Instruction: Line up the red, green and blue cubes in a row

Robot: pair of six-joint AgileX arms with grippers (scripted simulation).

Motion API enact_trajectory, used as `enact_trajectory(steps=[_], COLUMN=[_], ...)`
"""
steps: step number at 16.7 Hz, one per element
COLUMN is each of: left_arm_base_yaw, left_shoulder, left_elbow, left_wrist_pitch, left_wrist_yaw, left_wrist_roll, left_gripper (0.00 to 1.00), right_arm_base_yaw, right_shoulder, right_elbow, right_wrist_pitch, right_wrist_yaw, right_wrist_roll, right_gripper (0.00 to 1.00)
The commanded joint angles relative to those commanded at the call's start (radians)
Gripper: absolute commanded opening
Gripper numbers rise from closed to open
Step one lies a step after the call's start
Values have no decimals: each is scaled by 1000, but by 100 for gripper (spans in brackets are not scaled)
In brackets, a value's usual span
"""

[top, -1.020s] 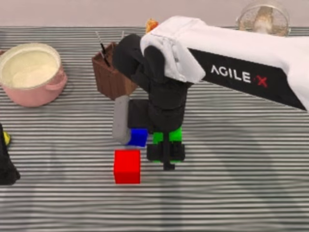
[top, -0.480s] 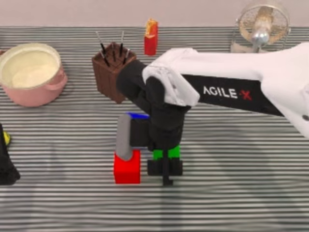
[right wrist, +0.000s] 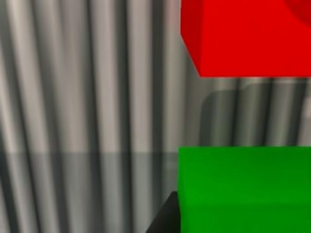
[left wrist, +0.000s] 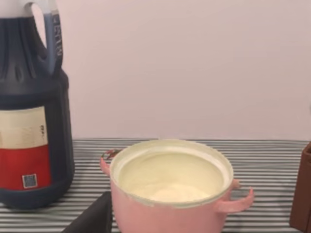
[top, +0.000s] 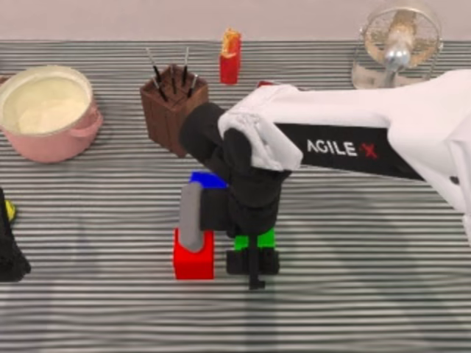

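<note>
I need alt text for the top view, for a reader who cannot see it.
The right arm's pincer holds the green cube beside the red cube on a striped table; the blue cube lies just behind, partly hidden. A pink pot stands far left.

White right arm [top: 368, 125], black wrist, AgileX lettering

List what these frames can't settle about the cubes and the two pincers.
- Blue cube: top view, mostly covered by the right arm; only a sliver shows.
- Green cube: top view, the right pincer overlaps it; right wrist view cuts it at the edge. Grip contact not visible.
- Red cube: partly under the wrist's grey part.
- Left pincer: only a dark fingertip shows in the wrist view, which faces the pink pot.
</note>
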Motion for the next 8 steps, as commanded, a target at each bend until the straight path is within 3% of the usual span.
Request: enact_trajectory(steps=[8], left_arm_base_yaw=[0], left_shoulder=[0], left_elbow=[0], left_wrist_pitch=[0], left_wrist_yaw=[0], left_wrist_roll=[0], left_gripper=[100], right_arm_base_yaw=[0], right_shoulder=[0], right_elbow=[0], right_wrist_pitch=[0], right_wrist_yaw=[0], right_wrist_roll=[0], right_gripper=[75])
